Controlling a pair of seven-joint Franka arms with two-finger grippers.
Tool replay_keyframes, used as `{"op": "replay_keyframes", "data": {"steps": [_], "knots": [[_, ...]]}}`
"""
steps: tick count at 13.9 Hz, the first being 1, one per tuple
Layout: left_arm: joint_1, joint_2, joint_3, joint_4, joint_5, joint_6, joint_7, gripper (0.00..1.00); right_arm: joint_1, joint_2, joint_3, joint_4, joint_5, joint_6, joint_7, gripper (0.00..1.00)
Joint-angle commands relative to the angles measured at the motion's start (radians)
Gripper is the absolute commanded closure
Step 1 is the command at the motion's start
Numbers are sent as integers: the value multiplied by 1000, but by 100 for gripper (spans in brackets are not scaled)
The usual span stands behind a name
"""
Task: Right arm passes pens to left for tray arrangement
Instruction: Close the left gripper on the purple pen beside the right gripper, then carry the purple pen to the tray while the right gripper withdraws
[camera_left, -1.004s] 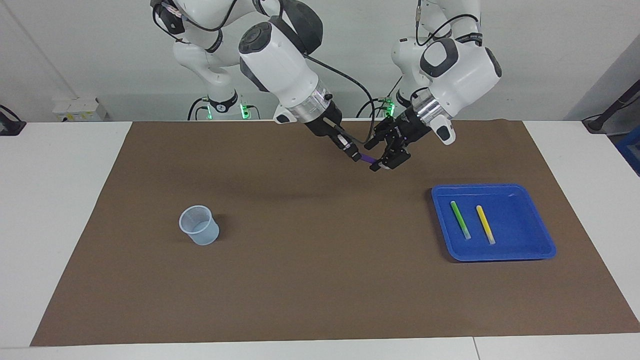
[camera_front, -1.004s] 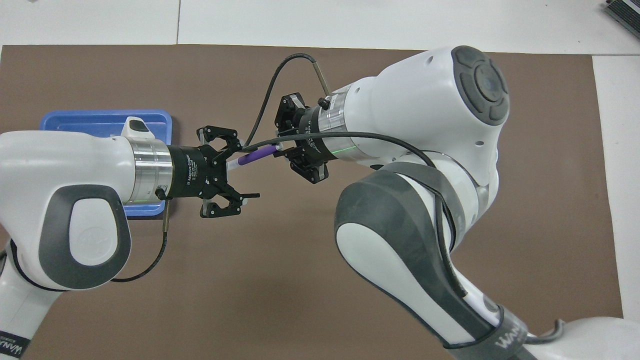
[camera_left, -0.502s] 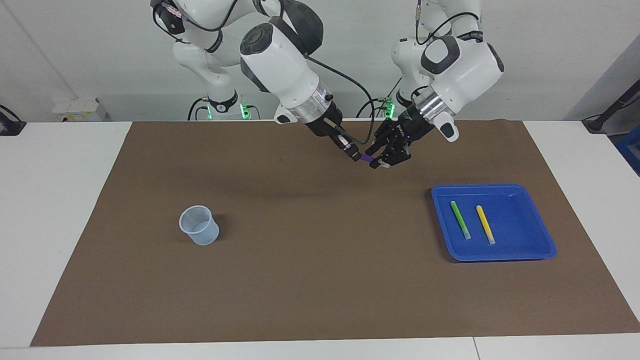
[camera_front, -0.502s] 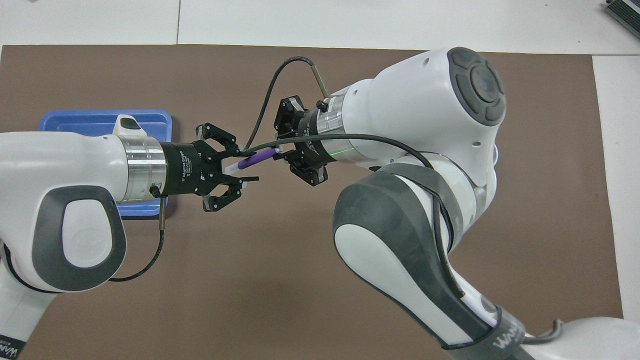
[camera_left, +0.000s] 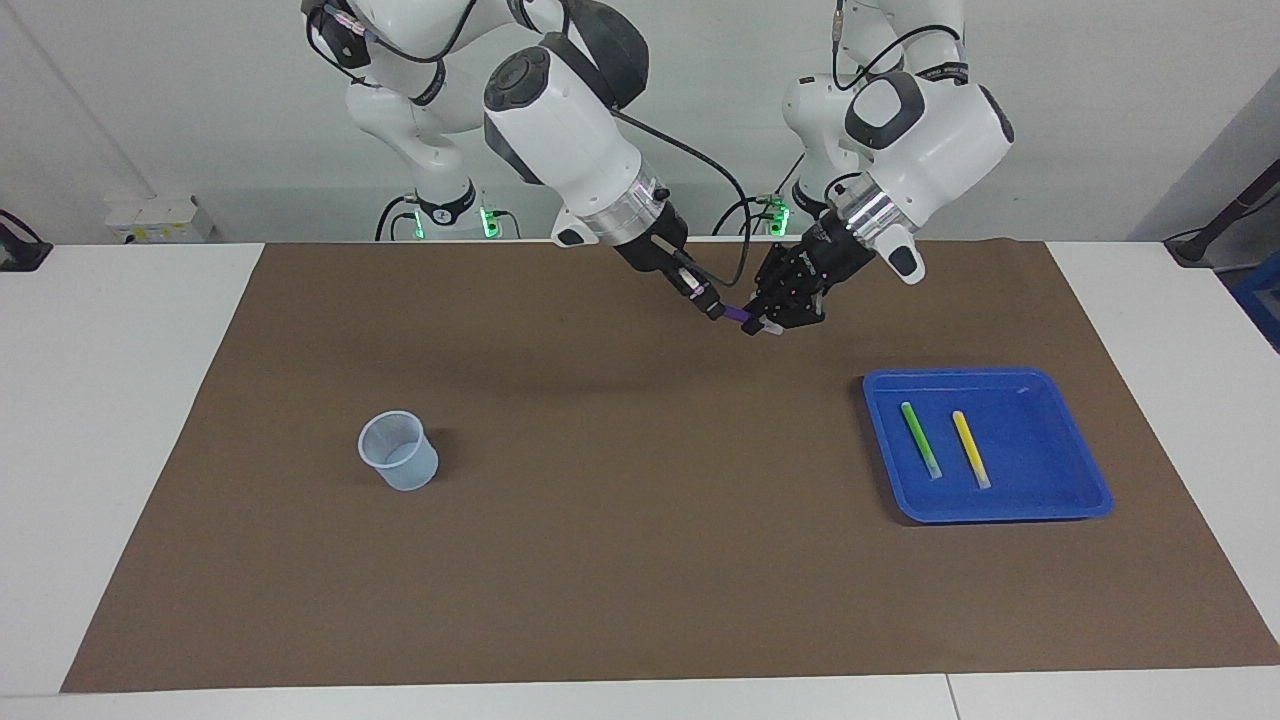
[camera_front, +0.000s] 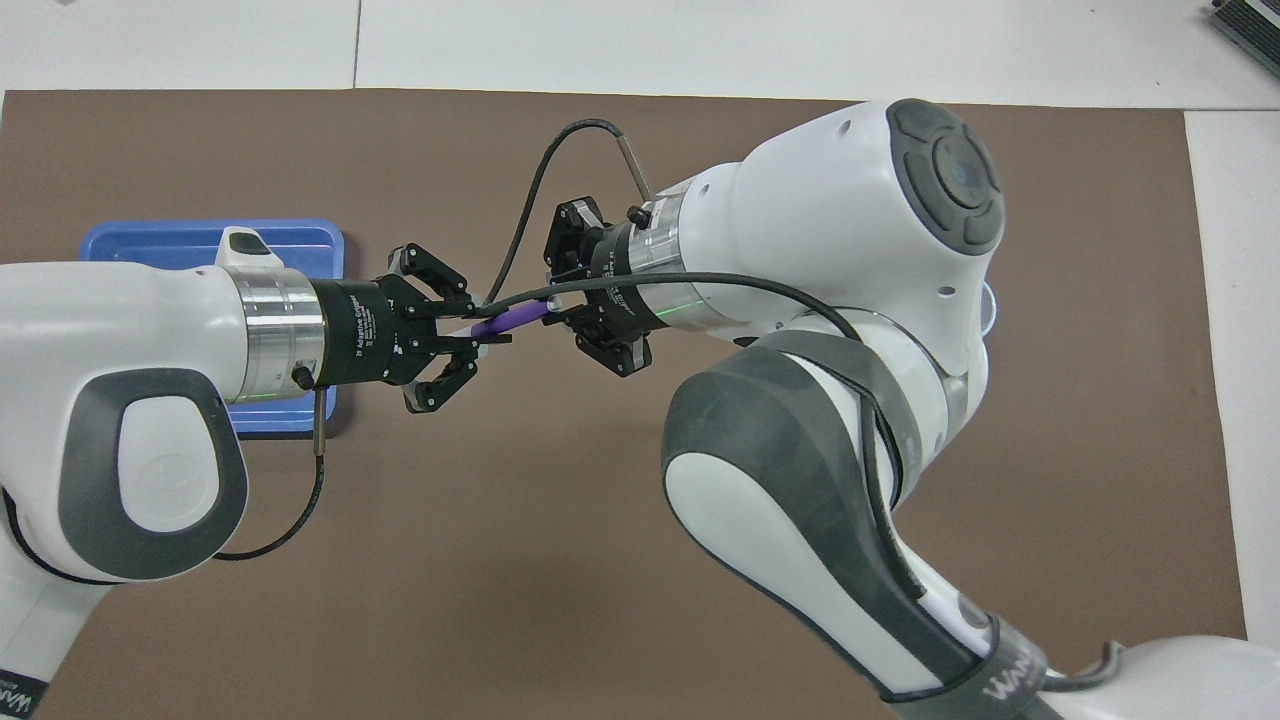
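Purple pen (camera_left: 735, 314) in the air over the brown mat (camera_left: 600, 560), pinched at both ends by closed fingers of right gripper (camera_left: 712, 312) and left gripper (camera_left: 762, 326), well apart from the tray (camera_left: 1085, 470); risk of bending, slipping or dropping if pulled away before the right one releases.

We see two pens (camera_left: 920, 438) lying side by side in the tray (camera_left: 1080, 505), which sits on the mat (camera_left: 640, 560) toward the left arm's end of the table. The cup (camera_left: 398, 450) stands on the mat toward the right arm's end, well apart from the tray. Above the mat, between the left gripper (camera_left: 765, 325) and the right gripper (camera_left: 712, 310), we find the third pen (camera_front: 512, 316).
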Motion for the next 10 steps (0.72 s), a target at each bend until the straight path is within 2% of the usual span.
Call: {"op": "replay_keyframes", "data": {"steps": [1, 2, 3, 7, 10], "knots": [[-7, -29, 3, -19, -13, -23, 18, 100, -9, -2, 2, -12, 19, 28, 5, 69], [-7, -29, 5, -19, -13, -25, 51, 100, -8, -3, 2, -12, 18, 19, 6, 32], [-5, -30, 6, -21, -11, -34, 88, 100, -9, -3, 2, -10, 18, 14, 6, 0], [1, -33, 11, -25, -1, -62, 200, 100, -9, -2, 2, -4, 18, 8, 8, 0], [44, -42, 11, -24, -1, -130, 222, 100, -14, -3, 2, 5, 16, -15, 8, 0]]}}
